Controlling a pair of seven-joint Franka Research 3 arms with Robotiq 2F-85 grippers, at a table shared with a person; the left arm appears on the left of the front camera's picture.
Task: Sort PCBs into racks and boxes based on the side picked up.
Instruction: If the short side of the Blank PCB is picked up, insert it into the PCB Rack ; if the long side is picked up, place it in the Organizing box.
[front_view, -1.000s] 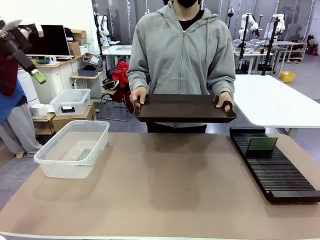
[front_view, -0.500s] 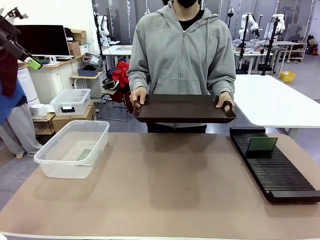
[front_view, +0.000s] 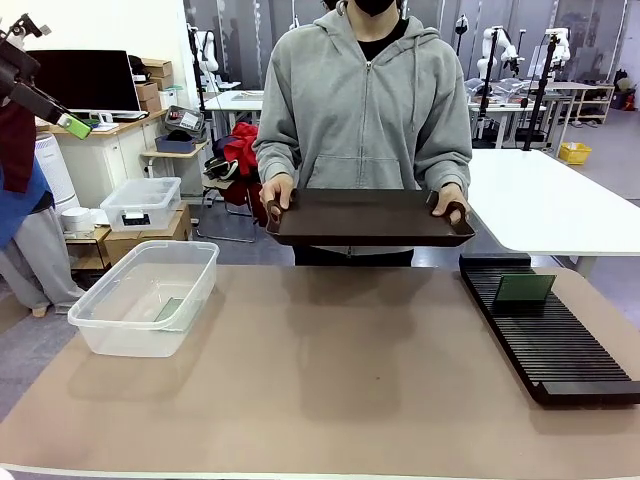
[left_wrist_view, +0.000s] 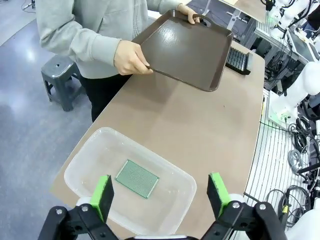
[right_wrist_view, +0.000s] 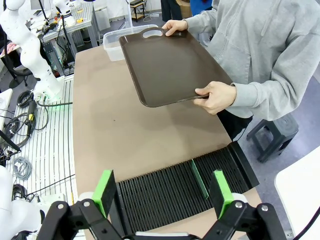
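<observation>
One green PCB (left_wrist_view: 137, 178) lies flat on the floor of the clear box (front_view: 105, 335), seen in the front view as a PCB (front_view: 169, 309) through the box wall. A second PCB (front_view: 525, 289) stands upright in a slot of the black rack (front_view: 560, 345), also visible as a thin green PCB (right_wrist_view: 200, 180) in the rack (right_wrist_view: 160, 192). My left gripper (left_wrist_view: 160, 192) hangs open high above the box (left_wrist_view: 90, 155), with nothing between its fingers. My right gripper (right_wrist_view: 162, 192) is open above the rack. The left gripper (front_view: 55, 110) shows at the upper left.
A person in a grey hoodie holds a dark brown tray (front_view: 370, 218) by both handles above the table's far edge; the tray (left_wrist_view: 185, 47) carries nothing. A smaller lidded clear box (front_view: 142, 203) sits off the table at the left. The brown table (front_view: 330, 390) lies between box and rack.
My left gripper has risen and drawn back toward the upper left corner of the front view. The person, tray, box and rack have stayed put.
</observation>
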